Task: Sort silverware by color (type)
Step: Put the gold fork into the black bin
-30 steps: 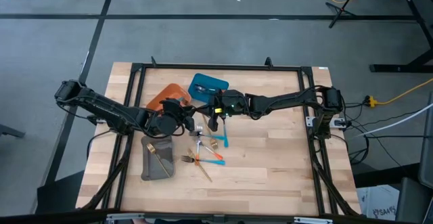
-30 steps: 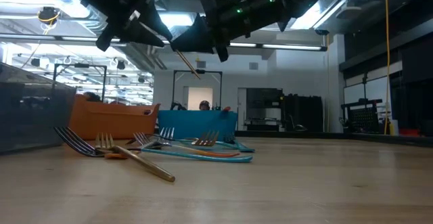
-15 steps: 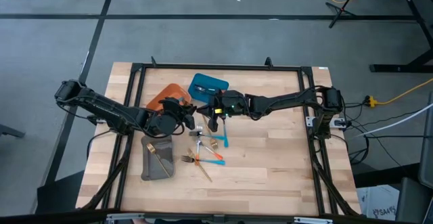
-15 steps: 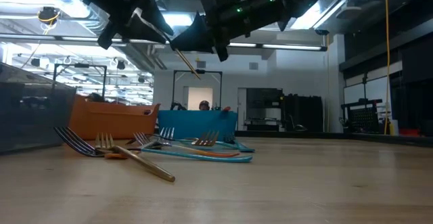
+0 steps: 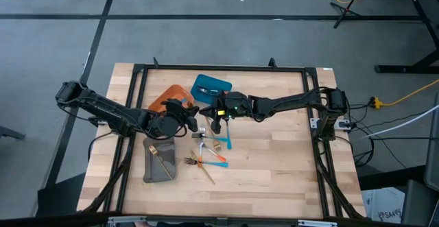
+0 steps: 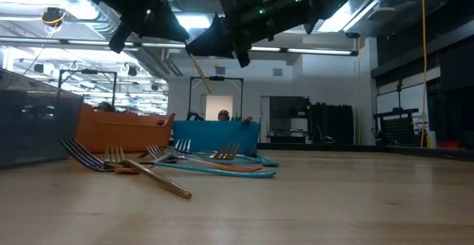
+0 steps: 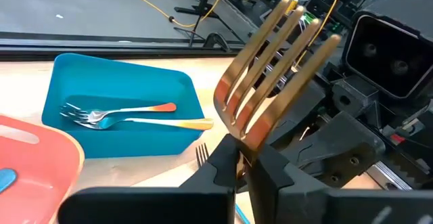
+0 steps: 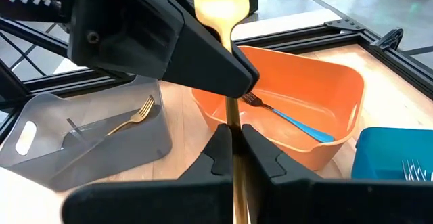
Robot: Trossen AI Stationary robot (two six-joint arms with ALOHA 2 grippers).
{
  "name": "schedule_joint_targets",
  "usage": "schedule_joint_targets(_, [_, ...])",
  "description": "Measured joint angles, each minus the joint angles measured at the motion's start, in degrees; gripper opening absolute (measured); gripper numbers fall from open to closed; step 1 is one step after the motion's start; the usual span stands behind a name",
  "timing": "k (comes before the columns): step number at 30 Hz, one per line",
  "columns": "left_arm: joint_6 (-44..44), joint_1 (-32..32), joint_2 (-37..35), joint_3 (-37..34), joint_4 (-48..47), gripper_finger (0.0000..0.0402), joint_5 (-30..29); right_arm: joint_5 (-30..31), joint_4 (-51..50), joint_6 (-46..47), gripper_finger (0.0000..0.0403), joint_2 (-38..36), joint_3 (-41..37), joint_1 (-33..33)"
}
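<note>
Here both pincers meet above the middle of the tabletop (image 5: pixel 274 165), each clamped on the same gold fork (image 7: pixel 270 68). The left pincer (image 7: pixel 245 158) grips it just below the tines, and the right pincer (image 8: pixel 232 143) holds the handle lower down, so this looks like a hand-over in mid-air. Near the far edge sit the orange tray (image 8: pixel 298 95), which holds a blue-handled fork (image 8: pixel 291 121), and the blue tray (image 7: pixel 115 109), which holds an orange-handled fork (image 7: pixel 115 112). The grey tray (image 8: pixel 88 143), by the left edge, already holds a gold piece. Loose silverware (image 5: pixel 209 155) lies between the trays and the near edge. Next, I judge, one pincer must let go so the other can carry the fork to the grey tray.
</note>
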Motion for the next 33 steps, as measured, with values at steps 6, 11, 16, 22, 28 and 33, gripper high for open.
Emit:
schedule_joint_targets(6, [0.06,0.04,0.0,0.0,-0.78,0.0006,1.41,0.0,-0.07,0.15,0.0038,-0.01,0.0,0.02])
schedule_joint_targets(11, [0.11,0.04,-0.12,-0.07,-1.02,0.0005,2.63,-0.04,-0.16,0.15,0.0094,-0.06,0.0,0.01])
schedule_joint_targets(16, [-1.89,-0.24,-4.25,-0.04,-2.73,0.0005,7.12,-2.26,-6.0,-4.4,0.0122,-1.38,-0.07,-0.51])
schedule_joint_targets(22, [-17.41,-2.32,-12.82,-0.04,-7.26,0.0005,25.49,-0.98,-17.83,-9.31,0.0122,-7.31,0.02,-1.7])
schedule_joint_targets(28, [-40.85,-9.23,-15.91,0.0,-12.63,0.0005,36.13,-1.51,-21.94,-10.42,0.0122,-10.87,0.02,-1.61])
schedule_joint_targets(33, [-60.27,-15.23,-14.66,0.0,-20.17,0.001,44.85,-1.95,-22.74,-10.42,0.0122,-10.9,0.02,-1.53])
